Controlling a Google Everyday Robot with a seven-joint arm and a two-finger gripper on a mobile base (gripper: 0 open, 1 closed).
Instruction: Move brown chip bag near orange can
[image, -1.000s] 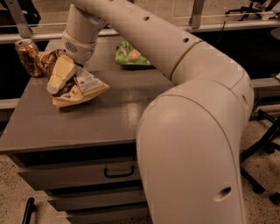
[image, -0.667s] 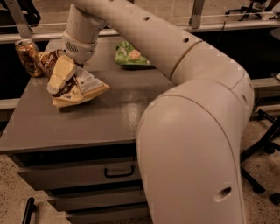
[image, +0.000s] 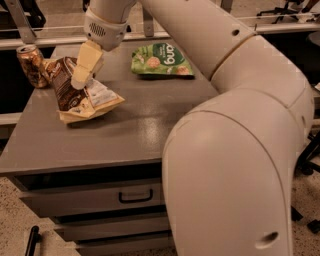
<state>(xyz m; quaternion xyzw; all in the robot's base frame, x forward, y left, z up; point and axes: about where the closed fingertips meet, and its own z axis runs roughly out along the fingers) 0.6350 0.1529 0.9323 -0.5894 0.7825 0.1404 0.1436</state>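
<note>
Gripper (image: 80, 80) low over left half of grey cabinet top (image: 130, 132), tip down on the brown chip bag (image: 82, 97); it is spread, not pinching the foil. Bag lies crumpled directly under and just nearer than the gripper, well inside the top's left edge. Its far-left end reaches the orange can (image: 31, 65), touching or just short, cannot tell which. Can stands upright left of and beyond the gripper, near the top's far-left corner and close to the left edge. Green snack bag (image: 160, 60) lies flat right of and beyond the gripper, apart from the brown bag. Bare surface between the two bags to the gripper's right, and a wide bare strip from the brown bag to the near edge. Robot arm (image: 225, 75) sweeps in from the right, its bulk covering the top's right side. Drawers (image: 90, 197) under the top are closed, contents hidden; one handle (image: 135, 196) shows. Count: one can, two bags (one brown, one green).
</note>
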